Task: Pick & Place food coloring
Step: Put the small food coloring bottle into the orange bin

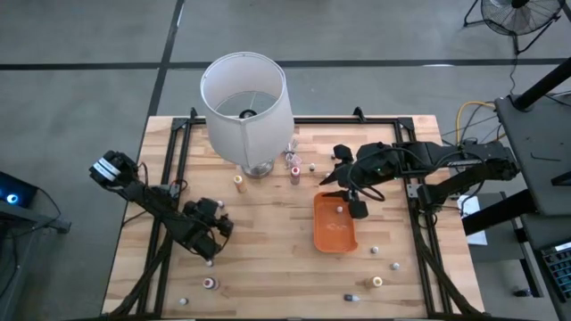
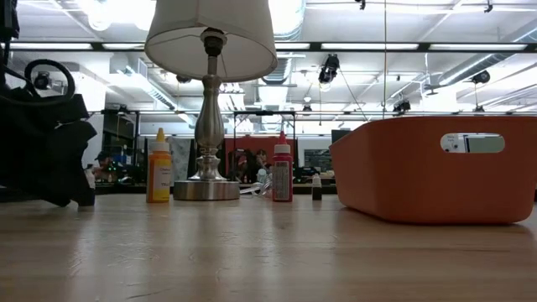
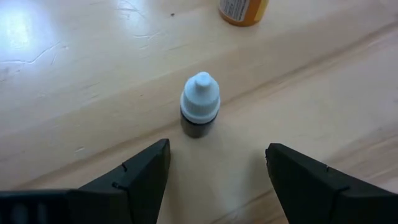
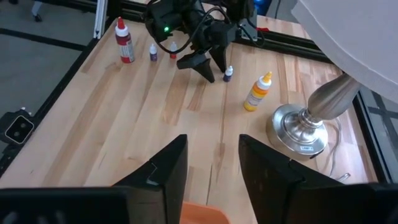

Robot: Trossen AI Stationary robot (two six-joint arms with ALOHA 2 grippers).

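We see the left gripper (image 3: 214, 171) low over the wood table (image 1: 268, 259), jaws spread wide and empty. Just ahead of its fingers (image 3: 146, 171), in line with the gap between them but not yet inside it, stands a small dark bottle (image 3: 199, 112) with a white cap, upright. Farther ahead of it is the base of a yellow bottle (image 3: 244, 10).

Our right gripper (image 4: 213, 163) hangs above the far end of the orange tray (image 1: 335, 227), jaws partly apart with nothing between them. Ahead of it we see the lamp (image 4: 311, 118), with the yellow bottle beside its base, and beyond that the left arm. More food coloring bottles are scattered about: a red one (image 2: 282, 172) beside the lamp, a taller red one (image 4: 124, 40) past the left gripper with two small ones next to it, and several along the table edge on our side of both arms. One small pale item lies in the tray; we cannot tell what it is.
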